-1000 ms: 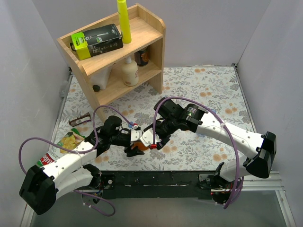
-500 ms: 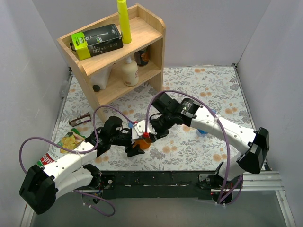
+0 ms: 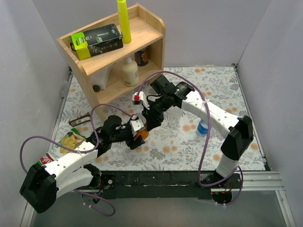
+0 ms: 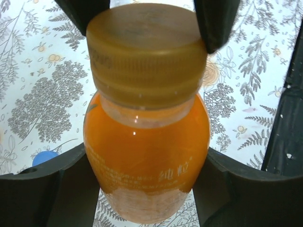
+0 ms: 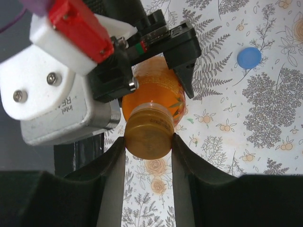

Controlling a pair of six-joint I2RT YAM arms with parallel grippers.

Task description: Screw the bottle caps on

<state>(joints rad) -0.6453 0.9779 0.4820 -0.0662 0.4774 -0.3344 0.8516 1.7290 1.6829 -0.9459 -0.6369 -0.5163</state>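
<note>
As my right hand (image 5: 148, 142) pinches the round orange-brown plastic cap (image 5: 148, 131) w/ left hand (image 4: 147, 163) clamping the short orange plastic bottle (image 4: 147, 142), I risk cross-threading — any tilt.

Orange bottle (image 4: 147, 156): pale characters 純粒 low on its body, right of centre. The finer lines beside them are too faint to read.
White camera housing (image 5: 57, 101), just left of the orange bottle: "intel", then cut-off letters "REA".
Green-and-black box (image 3: 97, 40), on the shelf (image 3: 142, 27) well behind the bottle: print illegible.
</note>
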